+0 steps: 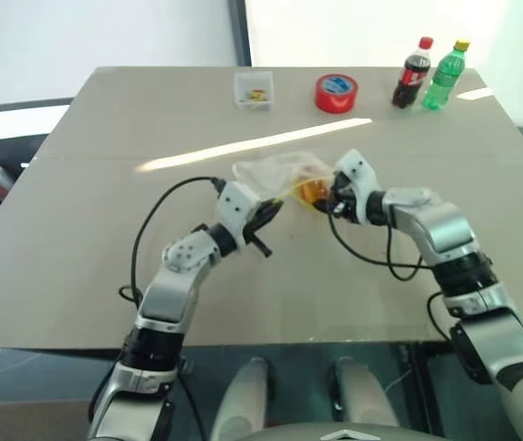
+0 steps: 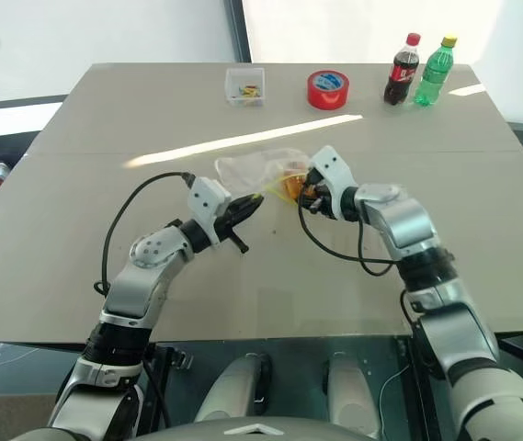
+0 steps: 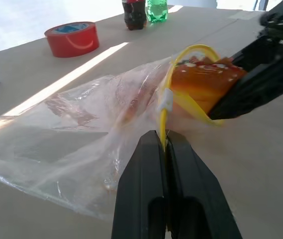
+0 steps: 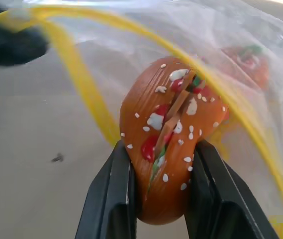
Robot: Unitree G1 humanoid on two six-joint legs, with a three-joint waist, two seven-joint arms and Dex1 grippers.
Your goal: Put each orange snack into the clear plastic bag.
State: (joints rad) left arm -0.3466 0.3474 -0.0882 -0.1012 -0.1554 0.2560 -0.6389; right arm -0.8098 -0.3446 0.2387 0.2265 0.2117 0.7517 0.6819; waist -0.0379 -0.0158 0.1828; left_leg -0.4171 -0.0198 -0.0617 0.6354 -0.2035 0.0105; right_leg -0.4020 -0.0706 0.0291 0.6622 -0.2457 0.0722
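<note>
- Left gripper (image 3: pixel 167 144): jaws clenched tight on the yellow strip (image 3: pixel 164 102) of the clear plastic bag (image 3: pixel 81 129), no gap between the fingers. Judged purpose: pinning one lip of the mouth so the strip bows up into a loop and the opening stays wide.
- Just past those jaws, the strip arches up and over; the bag body trails away from the fingers, lying crinkled on the table (image 1: pixel 86 230).
- Right gripper (image 4: pixel 158 199): jaws part-way apart, grasping an orange snack (image 4: pixel 166 134) squarely between both fingers, pads pressed on its two sides. The packet stands on end, seam facing the camera, speckled white with red markings.
- That snack sits right at the bag mouth, framed by the yellow loop, with clear film just beyond it. It looks about at the threshold; whether it has crossed the strip I cannot tell.
- Beyond the held snack, inside the film, a second orange shape (image 4: pixel 243 62) shows, blurred; likely the other snack already bagged, though not certain.
- The two grippers meet nose to nose across the opening, the right one angled down into it.
- Judgement: insertion step; next needs a push deeper, then letting go without dragging the film.
- Far off: clear box (image 1: pixel 253 89), red tape roll (image 1: pixel 335 93), cola bottle (image 1: pixel 413 73), green bottle (image 1: pixel 447 75), well apart from both jaws.
</note>
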